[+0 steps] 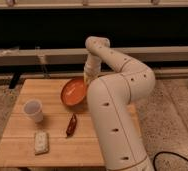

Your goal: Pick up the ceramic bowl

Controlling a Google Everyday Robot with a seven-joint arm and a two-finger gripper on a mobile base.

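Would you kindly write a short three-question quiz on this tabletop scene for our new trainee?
1. True or false: the ceramic bowl is tilted, with its inside facing the camera.
2. Which thing stands nearest the table's left edge? A) the white cup B) the dark red chili pepper C) the pale wrapped snack
3. Fill in: the gripper is at the bowl's ____ rim.

Key: 1 true; 2 A; 3 right.
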